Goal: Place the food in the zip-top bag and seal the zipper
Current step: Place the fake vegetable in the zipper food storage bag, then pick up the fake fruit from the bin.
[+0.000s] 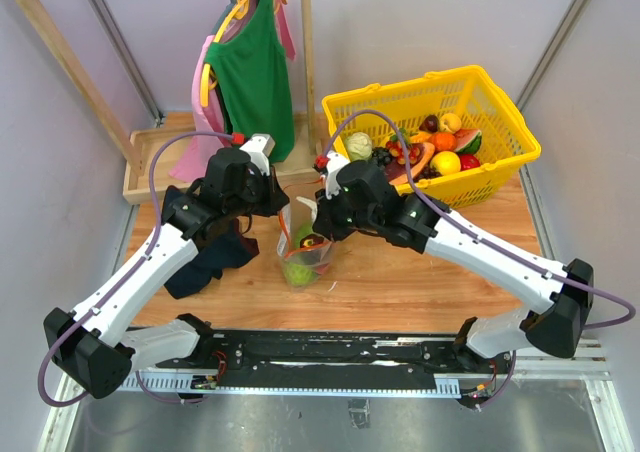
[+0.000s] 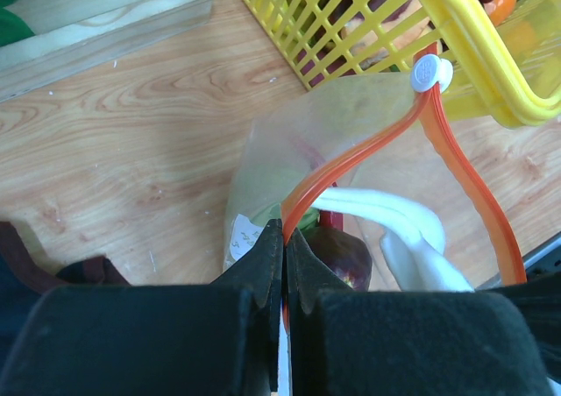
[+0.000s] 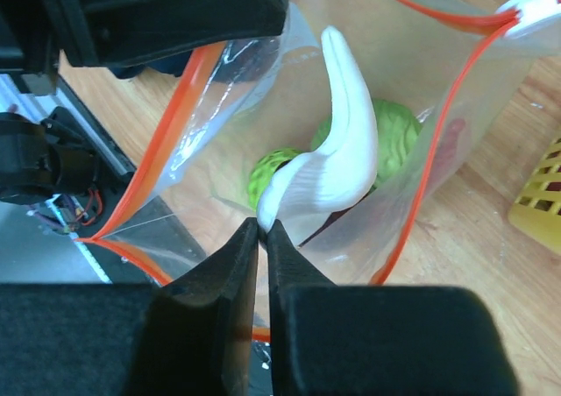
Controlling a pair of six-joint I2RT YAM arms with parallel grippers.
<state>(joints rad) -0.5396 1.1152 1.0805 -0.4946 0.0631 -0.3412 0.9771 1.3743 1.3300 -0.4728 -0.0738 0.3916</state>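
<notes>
- Left gripper (image 2: pixel 283 235) is clamped on the bag's (image 3: pixel 237 98) zipper (image 2: pixel 351 164) and right gripper holds a white food item at the bag's mouth, midway between the table's (image 1: pixel 400 284) side edges.
- Food (image 3: pixel 386 133) sits inside; letting the white item drop in looks next, then sealing: press the strips together, then drag the slider (image 2: pixel 431 72) across.

Overhead: set high behind the robot, tilted down and forward, far enough to take in most of the counter (image 1: pixel 400 282), the yellow basket (image 1: pixel 505 102) and the clothes rack (image 1: pixel 307 62). Left wrist: mounted just behind the left end effector (image 2: pixel 283 231), aimed along it, very close on the zip-top bag (image 2: pixel 280 151) and its zipper (image 2: pixel 351 157). Right wrist: same mounting behind the right end effector (image 3: pixel 261 226), looking into that bag's mouth from the opposite side. Shared by all three: bag and basket.
</notes>
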